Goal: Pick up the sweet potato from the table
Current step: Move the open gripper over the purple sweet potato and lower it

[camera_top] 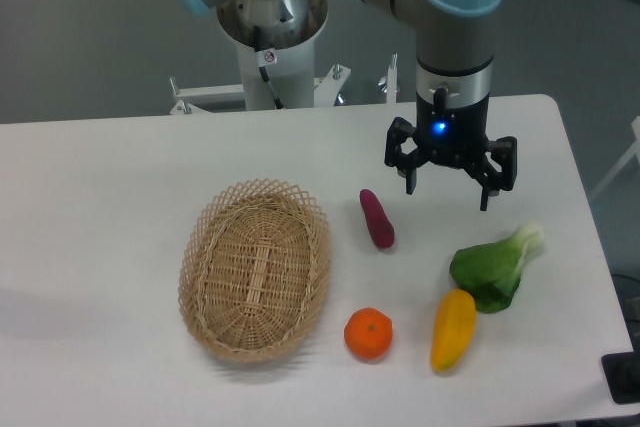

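Note:
The sweet potato (pixel 377 218), a small dark purple-magenta tuber, lies on the white table (pixel 110 197) just right of the basket. My gripper (pixel 449 190) hangs above the table to the right of the sweet potato and slightly behind it, apart from it. Its fingers (pixel 410 183) point down and stand open with nothing between them.
An empty oval wicker basket (pixel 256 269) sits left of the sweet potato. A round orange fruit (pixel 368 334) and a yellow-orange elongated vegetable (pixel 453 329) lie near the front edge. A green leafy vegetable (pixel 495 267) rests below the gripper. The arm's base (pixel 272 37) stands behind the table.

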